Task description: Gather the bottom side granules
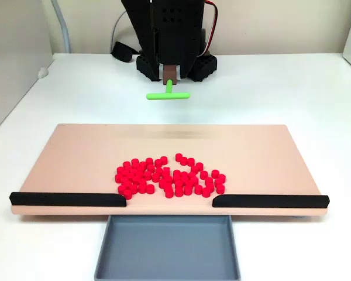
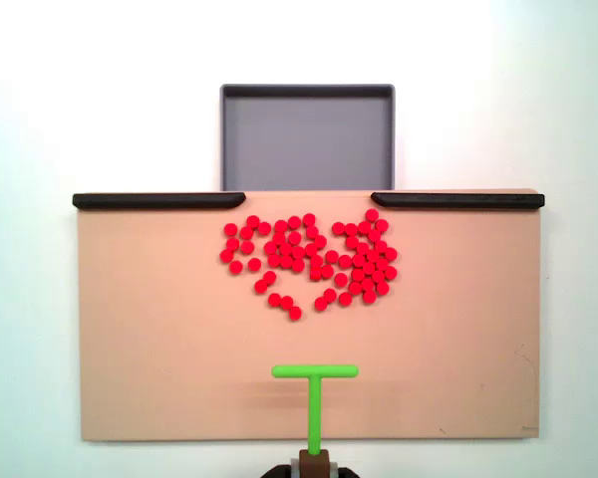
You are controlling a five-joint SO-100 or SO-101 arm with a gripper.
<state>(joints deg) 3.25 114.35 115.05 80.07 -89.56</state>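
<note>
Many small red granules (image 1: 169,175) (image 2: 309,259) lie in a loose cluster on the tan board (image 1: 76,152) (image 2: 159,329), near the side with the black rails. My gripper (image 1: 170,76) (image 2: 315,460) is at the arm's end of the board, shut on the stem of the green T-shaped tool (image 1: 168,95) (image 2: 315,372). In the fixed view from above, the tool's crossbar hangs over the board's arm-side strip. It is well apart from the granules and touches none.
Two black rails (image 1: 67,199) (image 1: 269,201) line the board's edge, with a gap between them. A grey tray (image 1: 123,252) (image 2: 307,134) sits just beyond that gap. The white table surrounds the board, and the arm's black base (image 1: 175,64) stands behind it.
</note>
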